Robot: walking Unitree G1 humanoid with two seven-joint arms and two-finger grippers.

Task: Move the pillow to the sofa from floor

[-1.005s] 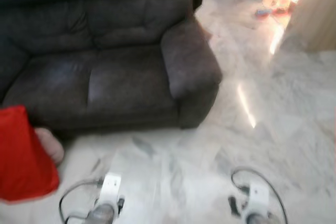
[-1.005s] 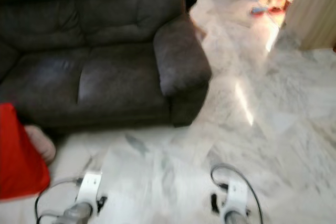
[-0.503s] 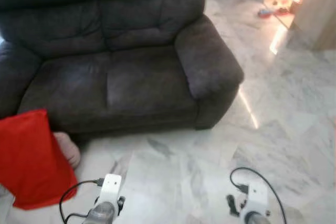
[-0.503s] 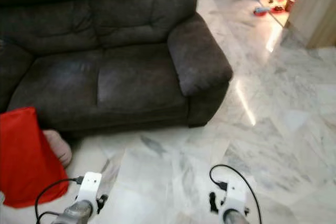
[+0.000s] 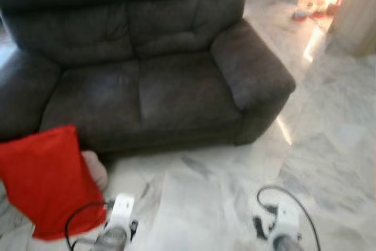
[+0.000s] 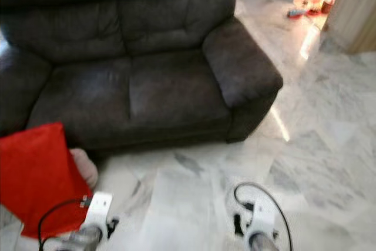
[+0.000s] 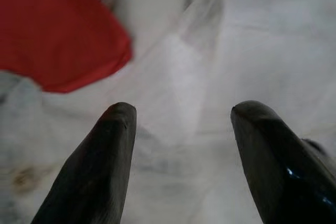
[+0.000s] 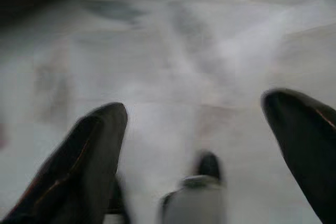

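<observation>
A red pillow [image 5: 50,177] stands on the marble floor at my lower left, against the front of the dark grey two-seat sofa [image 5: 147,80]. It also appears as a red shape [image 7: 55,32] in the left wrist view. My left gripper [image 7: 181,116] hangs open above bare floor, a short way from the pillow's corner, holding nothing. My right gripper [image 8: 202,111] is open over the floor too, with nothing between its fingers. Both wrists show low in the head view, the left one [image 5: 120,216] just right of the pillow.
A pale pinkish object [image 5: 95,168] lies tucked behind the pillow at the sofa's base. White marble floor [image 5: 329,145] stretches to the right. A bright doorway with small items [image 5: 311,10] lies at the far right, beside a beige wall [image 5: 358,16].
The view has swung left: sofa and pillow have shifted right in the picture, and more of the pillow and the sofa's left arm show. Both arms have moved slightly.
</observation>
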